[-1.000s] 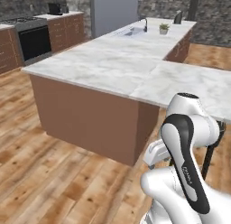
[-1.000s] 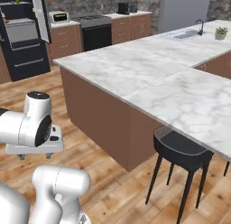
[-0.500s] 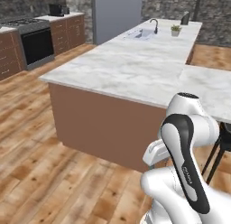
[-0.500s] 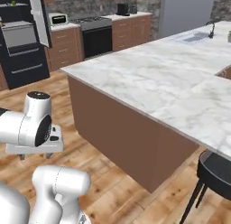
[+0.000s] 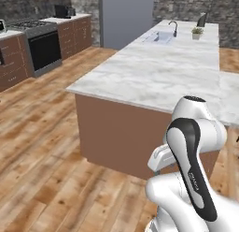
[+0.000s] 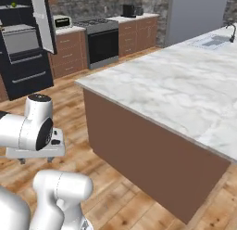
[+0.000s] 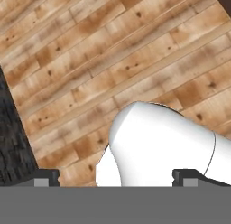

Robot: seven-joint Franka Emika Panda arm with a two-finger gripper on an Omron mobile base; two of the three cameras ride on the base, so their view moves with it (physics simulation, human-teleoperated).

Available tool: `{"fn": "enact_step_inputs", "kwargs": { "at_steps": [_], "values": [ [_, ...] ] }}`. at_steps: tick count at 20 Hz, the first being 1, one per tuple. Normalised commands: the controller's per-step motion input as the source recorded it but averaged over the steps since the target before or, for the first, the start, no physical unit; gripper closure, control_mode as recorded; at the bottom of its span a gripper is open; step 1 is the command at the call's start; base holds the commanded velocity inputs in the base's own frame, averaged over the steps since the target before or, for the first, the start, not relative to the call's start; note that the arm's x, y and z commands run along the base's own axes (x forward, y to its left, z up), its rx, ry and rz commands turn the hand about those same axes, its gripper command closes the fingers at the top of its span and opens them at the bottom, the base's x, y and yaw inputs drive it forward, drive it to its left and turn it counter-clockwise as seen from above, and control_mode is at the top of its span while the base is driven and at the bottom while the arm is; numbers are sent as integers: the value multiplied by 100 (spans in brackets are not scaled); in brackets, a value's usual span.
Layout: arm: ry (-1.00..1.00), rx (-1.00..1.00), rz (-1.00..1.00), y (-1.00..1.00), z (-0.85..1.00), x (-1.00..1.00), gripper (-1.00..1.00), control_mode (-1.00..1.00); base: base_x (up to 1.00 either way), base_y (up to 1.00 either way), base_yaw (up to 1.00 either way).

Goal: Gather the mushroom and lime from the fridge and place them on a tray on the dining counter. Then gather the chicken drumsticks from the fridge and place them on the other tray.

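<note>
My gripper (image 7: 119,178) is folded low in front of the base and points down at the wooden floor, open, with nothing between the two widely spaced fingertips (image 7: 45,178). From the right base view the gripper (image 6: 34,158) hangs over the floor, left of the dining counter (image 6: 185,90). The marble-topped dining counter (image 5: 154,72) has nothing on the near part of its top. At far left stands a tall dark unit (image 6: 21,62), apparently the fridge, with its white-lined door (image 6: 44,20) swung open. The mushroom, drumsticks and trays are out of view.
A black stove (image 6: 104,41) sits among brown cabinets on the back wall, beside a tall grey block (image 6: 196,15). A sink (image 5: 158,37) and a small potted plant (image 5: 197,33) are at the counter's far end. Open wooden floor (image 5: 42,147) lies left of the counter.
The whole picture has shifted: the base has moved, the counter's corner now looms nearer and the black stool has left the views. The arm's folded pose is unchanged and the gripper stays open.
</note>
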Motion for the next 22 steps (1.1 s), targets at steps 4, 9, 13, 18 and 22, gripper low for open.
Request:
{"fn": "enact_step_inputs", "kwargs": {
  "at_steps": [4, 9, 13, 18, 22],
  "values": [
    [0, 0, 0, 0, 0, 0, -100, 100, 100, 100, -7],
    [0, 0, 0, 0, 0, 0, -100, 100, 100, 100, -8],
    [0, 0, 0, 0, 0, 0, -100, 100, 100, 100, -9],
    [0, 0, 0, 0, 0, 0, -100, 100, 100, 100, -9],
    [0, 0, 0, 0, 0, 0, -100, 100, 100, 98, -9]
  ]
}}
